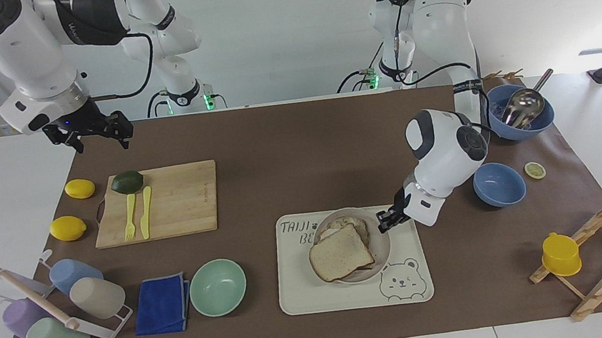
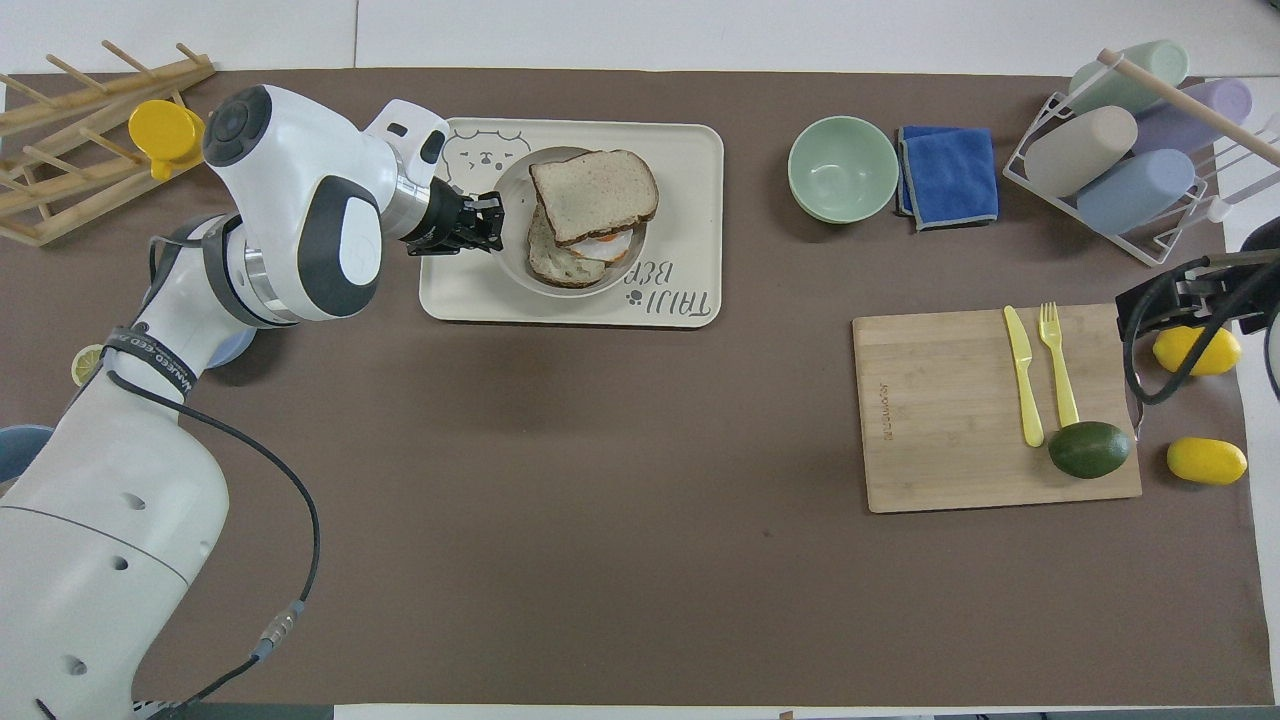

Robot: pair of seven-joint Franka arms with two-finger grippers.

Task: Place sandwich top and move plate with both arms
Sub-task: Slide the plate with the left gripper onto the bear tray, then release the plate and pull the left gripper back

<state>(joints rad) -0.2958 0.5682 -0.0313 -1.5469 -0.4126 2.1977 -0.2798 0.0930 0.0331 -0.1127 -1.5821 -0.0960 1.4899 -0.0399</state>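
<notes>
While the left gripper (image 1: 387,220) pinched the rim of the plate (image 1: 382,250) with its fingers closed on it, the plate sat over the cream tray (image 1: 411,292), between its lettering and its bear drawing. The sandwich top (image 1: 340,253) lay skewed on the egg toast (image 2: 578,262) on that plate. The right gripper (image 1: 99,136) waited with fingers spread wide, raised above the table's corner near the lemons (image 1: 80,188) and the cutting board (image 1: 180,202).

Left gripper (image 1: 388,220) reaching forward and low, fingertips pinching closed. Right gripper (image 1: 96,134) hanging raised near own base, fingers spread, waiting.
</notes>
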